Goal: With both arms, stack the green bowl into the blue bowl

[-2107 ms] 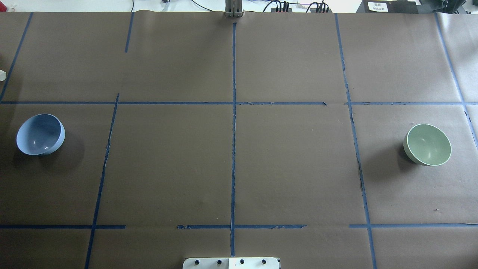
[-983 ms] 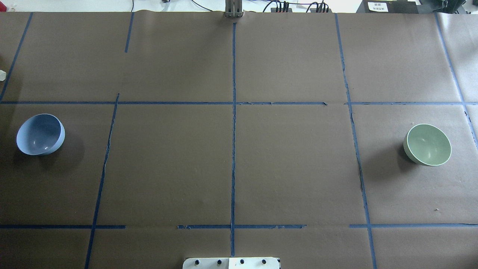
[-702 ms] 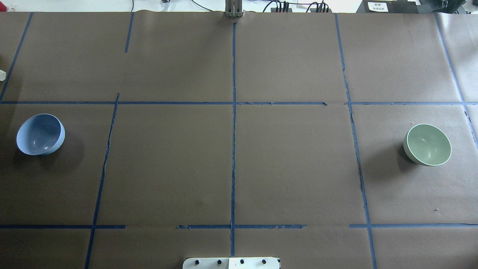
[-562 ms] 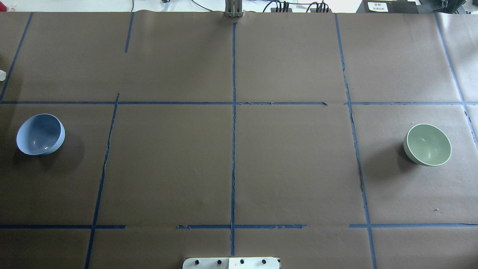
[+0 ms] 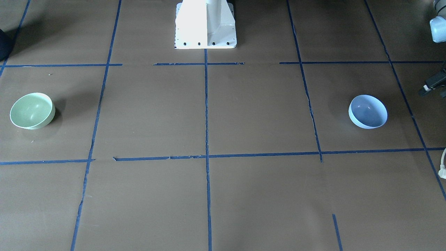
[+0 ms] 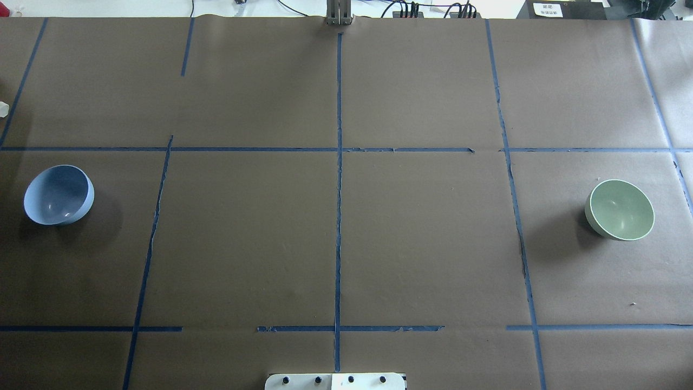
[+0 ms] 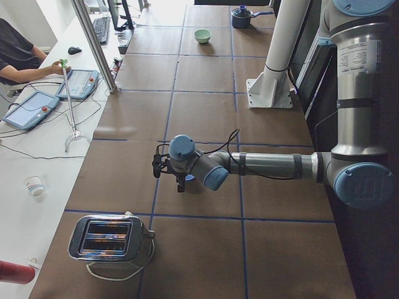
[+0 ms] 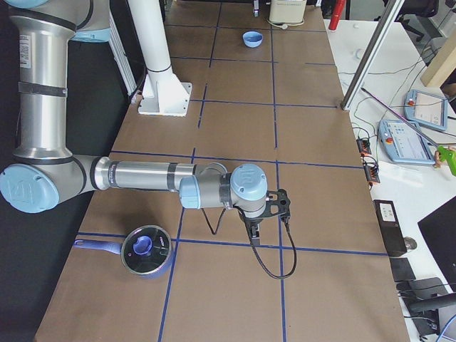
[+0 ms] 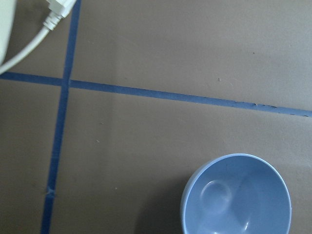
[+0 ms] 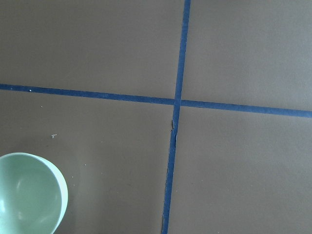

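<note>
The brown desk [image 6: 422, 244], gridded with blue tape, fills the overhead and front-facing views, yet neither shows the arms clearly. Only the side views do: the left arm [image 7: 268, 165] reaches out level over the desk's left end, and the right arm [image 8: 142, 174] does the same at the opposite end. A toaster [image 7: 111, 238] appears most plainly in the left side view and a lidded saucepan [image 8: 146, 249] most plainly in the right one.

The blue bowl [image 6: 58, 195] stands upright at the desk's left end and the green bowl [image 6: 620, 209] upright at the right end, well apart. Each wrist camera looks down on its own bowl at the frame's bottom edge.

The left end effector [image 7: 179, 182] and the right end effector [image 8: 267, 214] hang above the desk; both are wide open.
</note>
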You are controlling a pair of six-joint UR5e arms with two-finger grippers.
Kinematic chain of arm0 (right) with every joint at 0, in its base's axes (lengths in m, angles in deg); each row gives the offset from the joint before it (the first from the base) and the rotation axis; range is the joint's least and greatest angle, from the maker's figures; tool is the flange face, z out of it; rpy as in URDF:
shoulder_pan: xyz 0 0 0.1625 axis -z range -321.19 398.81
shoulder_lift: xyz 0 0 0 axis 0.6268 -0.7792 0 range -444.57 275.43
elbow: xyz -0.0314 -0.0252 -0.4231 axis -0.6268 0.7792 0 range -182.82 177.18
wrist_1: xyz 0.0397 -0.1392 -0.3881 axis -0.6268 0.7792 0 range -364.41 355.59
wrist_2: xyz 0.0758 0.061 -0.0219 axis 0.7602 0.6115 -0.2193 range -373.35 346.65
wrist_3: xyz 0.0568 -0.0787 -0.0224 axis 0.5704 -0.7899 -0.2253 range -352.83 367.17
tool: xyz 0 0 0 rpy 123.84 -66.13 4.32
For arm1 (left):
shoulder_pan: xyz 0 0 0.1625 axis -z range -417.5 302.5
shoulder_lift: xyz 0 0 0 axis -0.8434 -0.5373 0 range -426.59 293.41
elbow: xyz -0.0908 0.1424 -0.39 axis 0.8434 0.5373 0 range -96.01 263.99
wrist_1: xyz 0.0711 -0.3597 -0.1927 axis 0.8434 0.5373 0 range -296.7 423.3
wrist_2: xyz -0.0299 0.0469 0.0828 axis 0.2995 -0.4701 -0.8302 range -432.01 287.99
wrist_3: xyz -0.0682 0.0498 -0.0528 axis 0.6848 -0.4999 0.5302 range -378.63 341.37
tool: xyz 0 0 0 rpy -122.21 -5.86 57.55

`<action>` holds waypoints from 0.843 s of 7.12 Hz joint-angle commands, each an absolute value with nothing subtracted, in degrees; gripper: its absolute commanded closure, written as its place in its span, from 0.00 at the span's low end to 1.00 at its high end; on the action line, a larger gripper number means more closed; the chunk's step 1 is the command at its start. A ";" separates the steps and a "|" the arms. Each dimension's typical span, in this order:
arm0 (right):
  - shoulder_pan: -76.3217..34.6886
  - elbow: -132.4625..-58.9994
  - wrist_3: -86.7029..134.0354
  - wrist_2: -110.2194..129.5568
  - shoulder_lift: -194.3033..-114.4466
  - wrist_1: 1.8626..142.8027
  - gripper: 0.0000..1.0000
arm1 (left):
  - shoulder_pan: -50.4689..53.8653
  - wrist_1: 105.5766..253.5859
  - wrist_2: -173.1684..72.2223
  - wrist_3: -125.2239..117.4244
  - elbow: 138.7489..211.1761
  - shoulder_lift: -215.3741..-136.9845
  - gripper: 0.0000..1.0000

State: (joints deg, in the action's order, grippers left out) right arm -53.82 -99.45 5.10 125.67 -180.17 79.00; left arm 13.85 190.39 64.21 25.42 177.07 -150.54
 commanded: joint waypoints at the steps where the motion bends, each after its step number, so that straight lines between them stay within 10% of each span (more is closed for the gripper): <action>1: -53.82 -99.59 5.06 125.69 -180.19 78.99 0.00 | 6.16 199.05 55.02 34.34 172.88 -151.31 0.01; 4: -53.82 -99.50 5.14 125.86 -180.19 78.99 0.00 | 0.00 205.07 54.65 37.53 167.32 -152.10 0.06; 6: -53.82 -99.59 5.14 126.13 -180.19 78.99 0.00 | -0.02 205.07 55.17 37.62 167.84 -151.84 0.89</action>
